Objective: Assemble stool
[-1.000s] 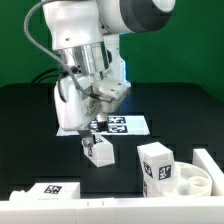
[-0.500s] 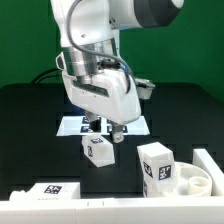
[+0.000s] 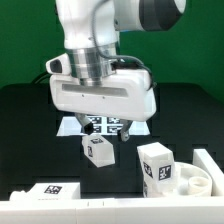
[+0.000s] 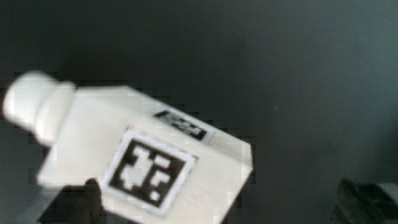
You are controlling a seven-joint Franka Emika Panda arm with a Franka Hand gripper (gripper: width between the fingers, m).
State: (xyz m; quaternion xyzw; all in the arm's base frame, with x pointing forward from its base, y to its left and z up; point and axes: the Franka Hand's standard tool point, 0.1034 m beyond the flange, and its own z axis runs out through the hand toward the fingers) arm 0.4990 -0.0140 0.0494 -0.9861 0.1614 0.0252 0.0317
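- Target: stool leg (image 3: 97, 150) lying on its side on the black table (image 3: 30, 125), at about 7 o'clock from the gripper (image 3: 106, 133) in the exterior view.
- Pincer: fingers look apart and empty. It hangs over the leg with no contact that I can see.
- Wrist view: the leg (image 4: 143, 155) takes up the lower left of the frame, skewed, tag face up, round peg (image 4: 39, 95) at one end. I read that as not lined up yet.
- Seat (image 3: 197, 180) is at 4 o'clock in the exterior view, with a second leg (image 3: 155, 165) upright just beside it at its 9 o'clock.
- My plan: square the jaws across the flat sides and centre on the body, not the peg. Then descend straight and close once the leg sits between the fingers.
- Risk: an off-centre pinch would tip it. I'd also stay off the marker board (image 3: 68, 128) at 12 o'clock.
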